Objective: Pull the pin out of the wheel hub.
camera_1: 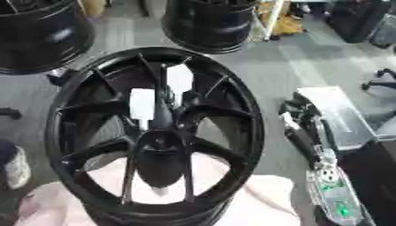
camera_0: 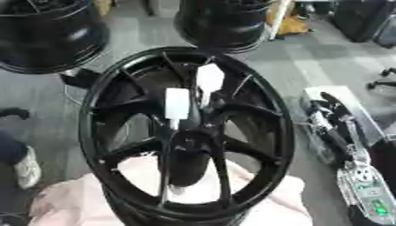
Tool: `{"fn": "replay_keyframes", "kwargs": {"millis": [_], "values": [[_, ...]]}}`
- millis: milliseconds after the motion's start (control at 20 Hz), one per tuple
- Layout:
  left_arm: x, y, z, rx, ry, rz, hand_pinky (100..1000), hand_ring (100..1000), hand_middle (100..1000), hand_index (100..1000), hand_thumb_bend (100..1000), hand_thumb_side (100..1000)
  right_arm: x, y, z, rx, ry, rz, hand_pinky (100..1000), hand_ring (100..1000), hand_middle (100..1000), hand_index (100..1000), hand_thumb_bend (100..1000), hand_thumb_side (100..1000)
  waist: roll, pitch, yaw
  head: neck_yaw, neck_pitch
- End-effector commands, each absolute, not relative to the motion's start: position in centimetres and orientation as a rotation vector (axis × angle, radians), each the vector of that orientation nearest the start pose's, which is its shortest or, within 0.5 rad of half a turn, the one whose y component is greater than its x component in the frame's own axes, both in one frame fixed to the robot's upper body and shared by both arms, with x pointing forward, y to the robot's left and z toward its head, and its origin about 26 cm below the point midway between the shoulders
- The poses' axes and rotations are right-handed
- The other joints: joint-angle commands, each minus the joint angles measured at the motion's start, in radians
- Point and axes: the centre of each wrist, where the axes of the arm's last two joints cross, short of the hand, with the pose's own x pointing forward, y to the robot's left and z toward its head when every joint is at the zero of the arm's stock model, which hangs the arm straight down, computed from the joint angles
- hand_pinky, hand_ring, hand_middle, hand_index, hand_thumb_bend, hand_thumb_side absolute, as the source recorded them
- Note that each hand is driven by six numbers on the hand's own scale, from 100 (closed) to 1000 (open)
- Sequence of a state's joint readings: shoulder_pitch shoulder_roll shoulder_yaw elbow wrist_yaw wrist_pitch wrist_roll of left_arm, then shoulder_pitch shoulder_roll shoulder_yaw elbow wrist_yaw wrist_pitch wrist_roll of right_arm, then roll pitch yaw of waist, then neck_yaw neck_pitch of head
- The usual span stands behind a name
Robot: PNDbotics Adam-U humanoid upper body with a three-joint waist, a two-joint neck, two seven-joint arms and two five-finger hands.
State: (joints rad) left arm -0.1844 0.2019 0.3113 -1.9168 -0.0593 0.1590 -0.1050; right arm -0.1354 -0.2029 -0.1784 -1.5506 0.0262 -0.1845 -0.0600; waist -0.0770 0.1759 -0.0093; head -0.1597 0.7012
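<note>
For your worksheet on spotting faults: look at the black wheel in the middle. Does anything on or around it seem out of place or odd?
Two white rectangular tags stand up among the spokes near the centre of the black wheel, pale against it. The wheel rests on a pinkish cloth, not a bare surface. The right hand hangs beside the rim, apart from it. No damage shows.

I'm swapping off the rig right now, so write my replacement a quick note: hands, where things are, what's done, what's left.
Right hand: low at the right edge beside the wheel hub, touching nothing; whether its fingers are open or shut can't be made out.
Left hand: not in view.
The black hub lies face up on a pink cloth, two white tags near its centre.
More black wheels stand behind it.
Done: nothing visible; no hand on the hub.
Left: find the pin, which I cannot pick out, and pull it.
</note>
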Motion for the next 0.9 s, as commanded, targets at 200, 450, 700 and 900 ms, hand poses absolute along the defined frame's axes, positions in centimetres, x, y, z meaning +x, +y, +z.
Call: {"fn": "replay_keyframes", "kwargs": {"millis": [200, 450, 700, 900], "values": [[28.6, 33.7, 16.1, 0.377, -1.954, -0.1, 768, 729, 727, 751, 471, 618, 30.9, -33.2, 4.4, -0.346, -1.89, 0.042, 694, 706, 753, 912, 162, 494, 0.003, -0.017, 0.001, 0.001, -0.002], [28.6, 33.7, 16.2, 0.377, -1.956, -0.102, 767, 729, 727, 751, 473, 617, 30.9, -33.1, 4.4, -0.345, -1.89, 0.042, 693, 706, 753, 912, 162, 494, 0.002, -0.017, 0.0, 0.001, -0.001], [28.7, 34.1, 16.9, 0.401, -1.97, -0.151, 768, 730, 728, 754, 482, 605, 30.9, -33.1, 4.3, -0.341, -1.887, 0.044, 693, 706, 753, 912, 161, 495, 0.006, -0.016, -0.006, 0.005, -0.002], [29.4, 35.1, 18.4, 0.452, -2.003, -0.266, 768, 729, 728, 763, 492, 583, 30.9, -33.2, 4.4, -0.342, -1.886, 0.051, 693, 705, 753, 912, 161, 495, 0.011, -0.019, -0.011, 0.005, -0.002]]}}
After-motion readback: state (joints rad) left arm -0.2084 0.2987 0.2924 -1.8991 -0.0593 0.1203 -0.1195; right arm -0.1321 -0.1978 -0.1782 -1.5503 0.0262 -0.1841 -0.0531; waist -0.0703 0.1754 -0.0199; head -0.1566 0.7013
